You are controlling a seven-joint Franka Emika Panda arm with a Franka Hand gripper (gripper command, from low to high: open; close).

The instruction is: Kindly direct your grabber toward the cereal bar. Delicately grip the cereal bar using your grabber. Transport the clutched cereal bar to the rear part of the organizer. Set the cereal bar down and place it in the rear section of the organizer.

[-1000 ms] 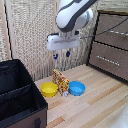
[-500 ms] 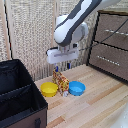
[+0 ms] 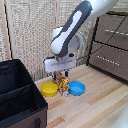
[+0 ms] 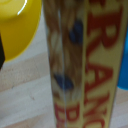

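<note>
The cereal bar [image 3: 63, 85], a yellow-orange box with red and brown print, stands upright on the wooden table top between a yellow bowl and a blue bowl. My grabber [image 3: 60, 76] hangs right over its top, with a blue-tipped finger on either side of the upper end and a small gap showing, so it looks open. In the wrist view the cereal bar [image 4: 82, 65] fills the picture, very close, with large red letters. The organizer [image 3: 17, 95], a big black fabric bin with an inner divider, sits at the exterior view's left.
A yellow bowl [image 3: 49, 89] and a blue bowl [image 3: 77, 88] flank the bar closely. A brown wooden dresser [image 3: 111, 45] stands at the exterior view's right. A slatted wall runs behind. Part of the yellow bowl [image 4: 17, 25] shows in the wrist view.
The arm has come down, bringing the grabber from above the bar to its top. The bar and bowls have stayed put.
</note>
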